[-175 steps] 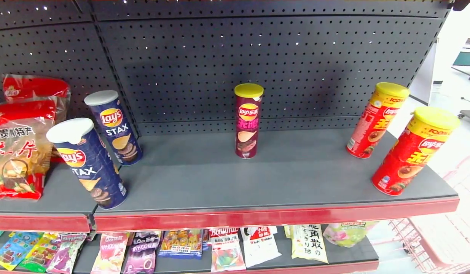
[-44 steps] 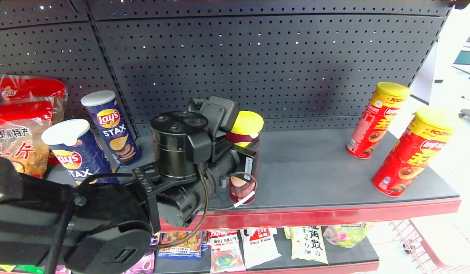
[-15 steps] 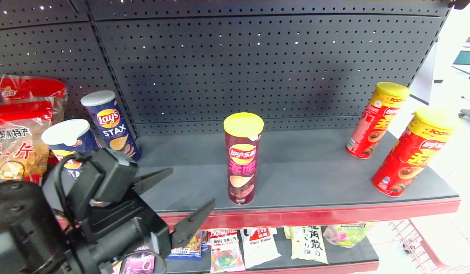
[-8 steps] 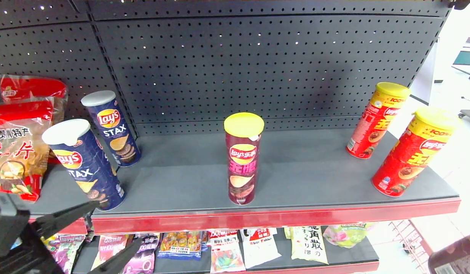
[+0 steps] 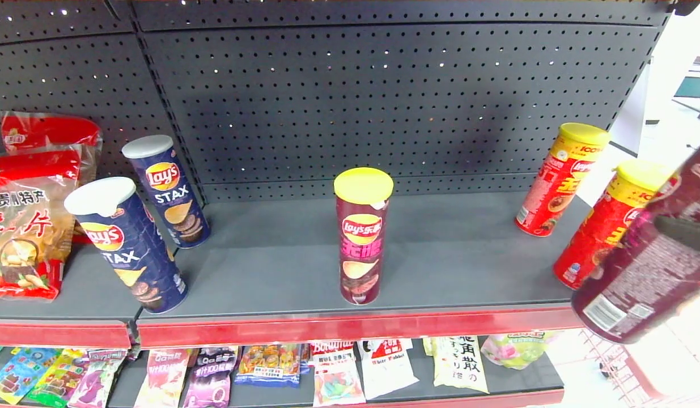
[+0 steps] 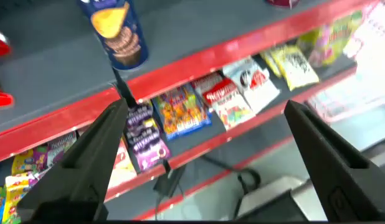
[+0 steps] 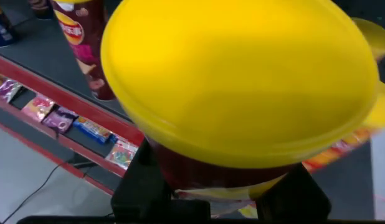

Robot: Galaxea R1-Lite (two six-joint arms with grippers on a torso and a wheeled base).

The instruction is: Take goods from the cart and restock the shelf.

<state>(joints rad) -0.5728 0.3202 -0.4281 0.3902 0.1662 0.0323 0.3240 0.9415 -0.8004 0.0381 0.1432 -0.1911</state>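
right gripper (image 7: 214, 186) was clamped on the held maroon can (image 5: 639, 272); fingers (image 7: 139, 186) sat either side of the body, just under its yellow lid (image 7: 242, 81); we saw that can in the air, tilted, lid up and off to the right, base low by the right end of the shelf (image 5: 452, 266); in head view it overlapped the near red can (image 5: 602, 226); whether they touched, we couldn't tell; far red can (image 5: 556, 181) stood behind that one, near the pegboard back (image 5: 384, 102); a second maroon can (image 5: 364, 238) stood upright mid-shelf, close to the red front edge (image 5: 350, 326); at the left end we had the front blue can (image 5: 126, 243) and back blue can (image 5: 168, 190), red snack bags (image 5: 26, 215) beside them; left gripper (image 6: 205, 107) was spread wide and held nothing; we saw it below the shelf front, facing the snack packets (image 6: 180, 115) on the lower shelf (image 5: 545, 368)
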